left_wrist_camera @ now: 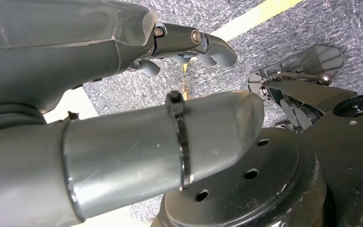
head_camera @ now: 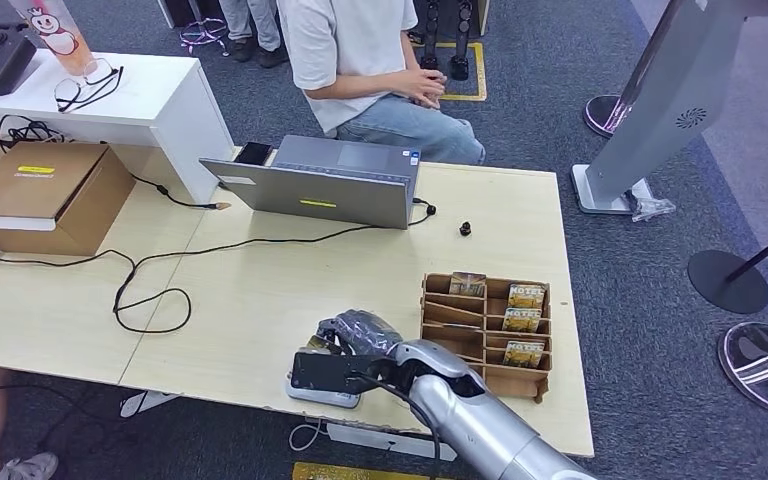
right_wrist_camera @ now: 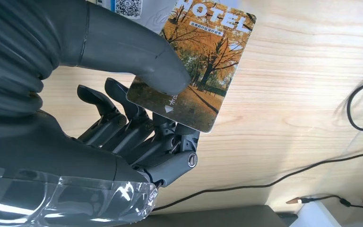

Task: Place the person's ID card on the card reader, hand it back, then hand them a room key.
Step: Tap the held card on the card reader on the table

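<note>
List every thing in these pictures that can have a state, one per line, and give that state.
Right robot hand: pinching the hotel key card between thumb and fingers, above the wooden table.
Left robot hand: holding nothing, hanging above the floor.
Laptop: lid open, cable plugged in.
Wooden card rack: several cards standing in its slots.
Card reader: partly hidden by the hand.

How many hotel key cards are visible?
5: four in the wooden organizer, at; one held in the right hand. More may be hidden.

Even, bright indoor light; soft shadows on the table (head_camera: 260,300). Head view sharp; glare streaks the right wrist's clear cover (right_wrist_camera: 75,203).
</note>
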